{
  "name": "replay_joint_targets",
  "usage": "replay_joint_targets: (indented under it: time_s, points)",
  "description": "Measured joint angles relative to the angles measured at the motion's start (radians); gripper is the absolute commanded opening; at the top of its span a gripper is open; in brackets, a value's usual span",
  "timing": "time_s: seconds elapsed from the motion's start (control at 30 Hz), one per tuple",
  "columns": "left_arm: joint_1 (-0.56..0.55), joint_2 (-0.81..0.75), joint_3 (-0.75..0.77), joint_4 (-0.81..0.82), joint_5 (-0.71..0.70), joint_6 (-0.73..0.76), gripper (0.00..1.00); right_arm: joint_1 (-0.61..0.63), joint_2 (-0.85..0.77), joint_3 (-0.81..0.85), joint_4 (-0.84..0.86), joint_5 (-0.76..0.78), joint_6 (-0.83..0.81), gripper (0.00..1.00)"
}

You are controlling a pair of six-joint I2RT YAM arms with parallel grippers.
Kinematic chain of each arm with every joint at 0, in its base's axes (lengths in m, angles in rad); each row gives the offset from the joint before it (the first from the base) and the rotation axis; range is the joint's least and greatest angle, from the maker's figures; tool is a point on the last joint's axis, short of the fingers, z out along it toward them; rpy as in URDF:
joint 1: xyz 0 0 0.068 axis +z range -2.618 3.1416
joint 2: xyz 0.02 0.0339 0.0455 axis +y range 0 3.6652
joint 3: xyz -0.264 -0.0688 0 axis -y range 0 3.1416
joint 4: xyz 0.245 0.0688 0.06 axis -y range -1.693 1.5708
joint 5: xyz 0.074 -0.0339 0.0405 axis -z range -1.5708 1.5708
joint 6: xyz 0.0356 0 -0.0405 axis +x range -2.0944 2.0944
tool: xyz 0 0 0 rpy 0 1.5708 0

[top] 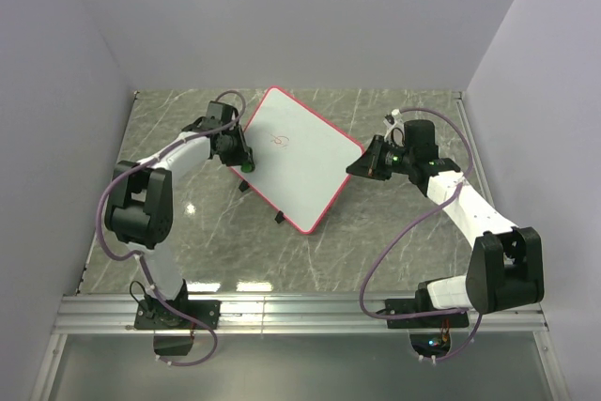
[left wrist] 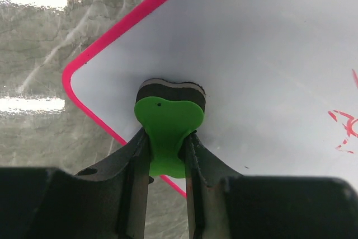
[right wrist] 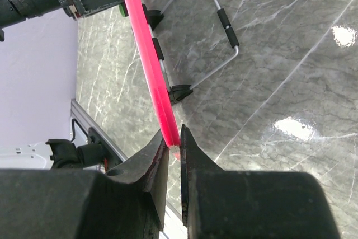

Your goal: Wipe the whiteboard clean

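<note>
Left wrist: left end effector (left wrist: pixel 166 141) grips the green felt-backed eraser (left wrist: pixel 168 117), right end effector (right wrist: pixel 174 138) barely pinches the pink-framed white whiteboard (left wrist: pixel 268 54), so hard wipes might dislodge it.

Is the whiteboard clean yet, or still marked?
Still marked: a red scribble remains on the whiteboard, apart from the green eraser.
</note>
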Motion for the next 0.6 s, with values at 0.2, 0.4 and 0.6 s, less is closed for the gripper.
replay_joint_targets:
  time_s: [0.2, 0.4, 0.6]
  points:
    - [-0.029, 0.003, 0.05, -0.026, 0.0, -0.007, 0.0, 0.0, 0.0, 0.0, -0.001, -0.002, 0.0, 0.0]
    - [-0.152, 0.008, 0.158, -0.022, 0.0, -0.028, 0.0, 0.002, 0.001, 0.0, -0.001, -0.001, -0.001, 0.0]
    - [-0.232, 0.029, 0.234, -0.04, 0.003, -0.057, 0.0, 0.002, 0.011, 0.008, -0.006, 0.003, 0.0, 0.0]
